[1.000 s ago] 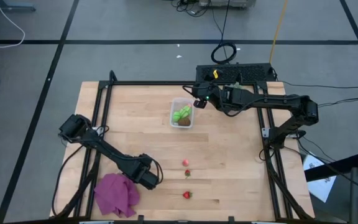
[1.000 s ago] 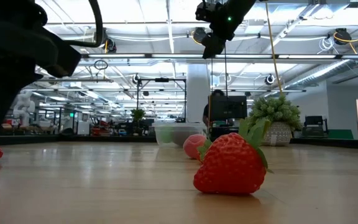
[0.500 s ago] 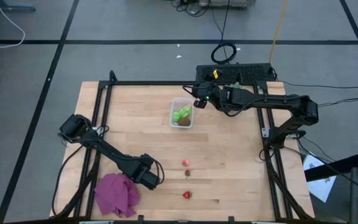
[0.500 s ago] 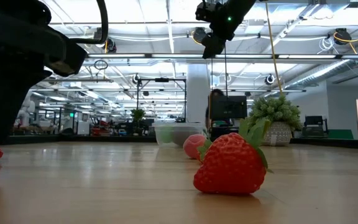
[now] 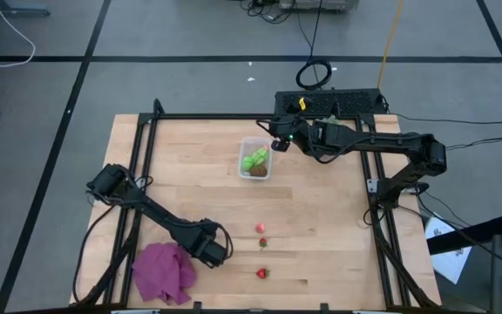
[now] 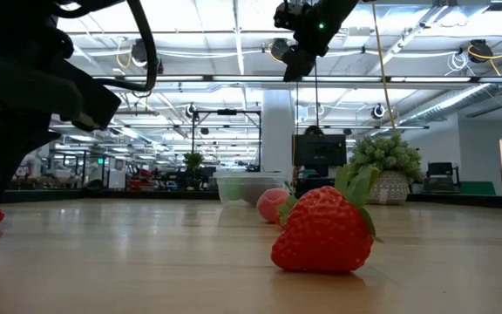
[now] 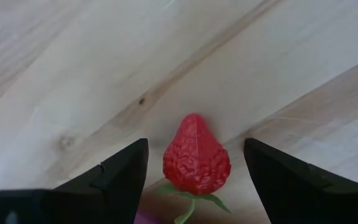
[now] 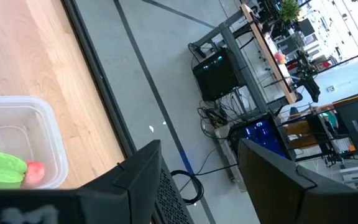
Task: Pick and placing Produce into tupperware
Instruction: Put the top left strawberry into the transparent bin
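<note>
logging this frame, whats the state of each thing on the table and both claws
left claw: open, straddling a strawberry, not gripping it
strawberry between its fingers: lying on the wood, free
right claw: open, empty, raised beside the tupperware
tupperware: uncovered, holds green and brown produce
two other strawberries and a round pink fruit: loose on the table
purple cloth: crumpled

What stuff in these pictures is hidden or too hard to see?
- Left gripper: the high view doesn't show its fingertips; the arm's own wrist covers them.
- Strawberry between its open fingers: missing from the high view, under that wrist.
- Tupperware: in the low view it is far off and small, so its contents can't be told.
- Right gripper: only its fingers show, cut by the wrist picture's edge.
</note>
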Robot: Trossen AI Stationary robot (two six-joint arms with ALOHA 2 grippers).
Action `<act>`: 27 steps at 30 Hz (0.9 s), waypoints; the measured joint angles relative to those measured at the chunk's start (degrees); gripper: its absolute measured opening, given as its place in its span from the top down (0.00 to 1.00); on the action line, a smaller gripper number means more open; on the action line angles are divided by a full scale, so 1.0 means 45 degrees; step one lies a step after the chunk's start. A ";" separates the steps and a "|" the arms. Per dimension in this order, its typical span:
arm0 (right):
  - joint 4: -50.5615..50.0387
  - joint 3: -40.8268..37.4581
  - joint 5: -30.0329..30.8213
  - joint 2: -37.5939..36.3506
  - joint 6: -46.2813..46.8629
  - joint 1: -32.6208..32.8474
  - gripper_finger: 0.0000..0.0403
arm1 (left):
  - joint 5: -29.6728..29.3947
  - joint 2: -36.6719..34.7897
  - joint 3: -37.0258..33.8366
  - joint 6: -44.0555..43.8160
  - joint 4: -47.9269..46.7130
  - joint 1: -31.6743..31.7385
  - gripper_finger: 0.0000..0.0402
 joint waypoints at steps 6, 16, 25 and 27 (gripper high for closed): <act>0.0010 0.0002 0.0003 0.0000 0.0000 0.0115 0.50 | -0.0027 -0.0024 -0.0015 0.0175 -0.0072 0.0052 0.33; 0.0053 -0.0003 0.0000 0.0000 0.0000 0.0121 0.50 | 0.0019 -0.0001 -0.0019 0.0265 0.0029 0.0037 0.54; 0.0044 0.0001 0.0001 0.0000 0.0000 0.0121 0.50 | -0.0074 0.0000 -0.0027 0.0347 -0.0102 0.0104 0.64; 0.0044 -0.0003 0.0000 0.0000 0.0000 0.0121 0.50 | -0.0193 -0.0103 -0.0040 0.0443 -0.0117 0.0170 0.64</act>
